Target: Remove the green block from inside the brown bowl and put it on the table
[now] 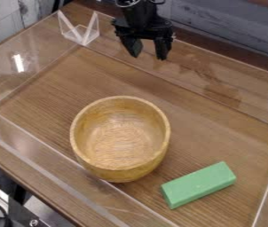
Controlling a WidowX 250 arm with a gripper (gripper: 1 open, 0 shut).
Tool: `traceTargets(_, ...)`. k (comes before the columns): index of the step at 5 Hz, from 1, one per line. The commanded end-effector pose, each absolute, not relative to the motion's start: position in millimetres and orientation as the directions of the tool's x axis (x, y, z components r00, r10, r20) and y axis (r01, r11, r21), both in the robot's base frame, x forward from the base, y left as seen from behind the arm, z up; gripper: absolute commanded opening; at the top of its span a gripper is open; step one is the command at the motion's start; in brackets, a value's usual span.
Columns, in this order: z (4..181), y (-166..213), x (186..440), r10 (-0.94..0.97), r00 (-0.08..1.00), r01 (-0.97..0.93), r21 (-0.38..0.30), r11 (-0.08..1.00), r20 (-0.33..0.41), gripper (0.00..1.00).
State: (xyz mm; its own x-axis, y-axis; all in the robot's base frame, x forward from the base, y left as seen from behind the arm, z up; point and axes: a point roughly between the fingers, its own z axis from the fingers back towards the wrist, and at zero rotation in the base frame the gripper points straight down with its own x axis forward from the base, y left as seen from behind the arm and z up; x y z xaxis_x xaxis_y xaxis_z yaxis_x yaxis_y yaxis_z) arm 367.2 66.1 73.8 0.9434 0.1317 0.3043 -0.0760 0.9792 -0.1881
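Note:
The green block (200,184) lies flat on the table (225,124) at the front right, just outside the brown bowl (121,136). That bowl stands upright near the front centre, and its pale inside holds nothing. My gripper (145,49) hangs at the back of the table, well behind the bowl and far from the block. Its dark fingers point down, spread open, with nothing between them.
Low clear acrylic walls (30,75) edge the tabletop on all sides. A small clear folded stand (80,28) sits at the back left, beside the gripper. Bare wood lies between the gripper and the bowl.

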Motion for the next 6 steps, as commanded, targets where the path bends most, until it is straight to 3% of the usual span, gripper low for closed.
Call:
traceTargets(1, 107.1, 67.6, 372.0, 0.116, 0.906, -0.049, -0.169, 0.984, 0.408, 1.00)
traceTargets(6, 108.7, 68.5, 371.8, 0.120, 0.877, -0.040, -0.178, 0.983, 0.465, 1.00)
